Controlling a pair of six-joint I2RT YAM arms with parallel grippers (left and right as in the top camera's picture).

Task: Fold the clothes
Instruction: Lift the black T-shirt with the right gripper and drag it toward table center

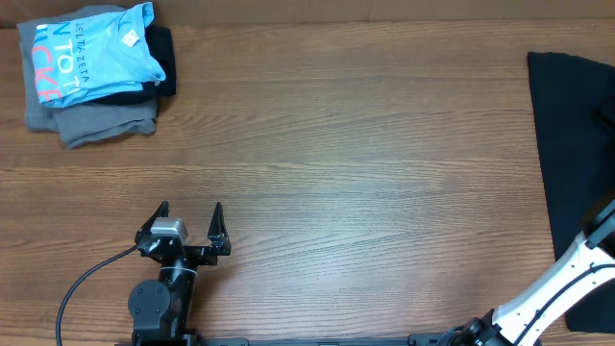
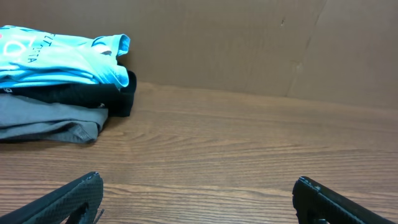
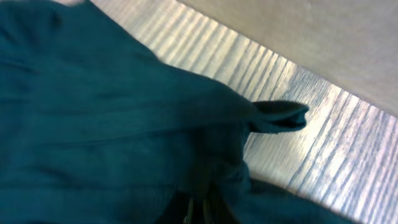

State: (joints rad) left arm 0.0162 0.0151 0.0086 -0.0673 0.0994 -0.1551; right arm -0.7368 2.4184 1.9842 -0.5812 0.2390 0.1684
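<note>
Fingers of the right gripper (image 3: 199,215) pinched shut on a bunch of the black shirt (image 1: 577,144); left gripper (image 1: 190,211) wide and empty.
Shirt lies at the right edge of the table (image 1: 365,144), partly out of frame, well apart from the folded pile (image 1: 91,77) at far left; folding looks barely begun; next it likely wants dragging to the middle and spreading flat, left gripper helping.

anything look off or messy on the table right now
The black T-shirt sits bunched at the far right of the table, running out of the overhead view, one flap sticking out. On the far-left stack, the light-blue shirt lies askew over the grey garment.
</note>
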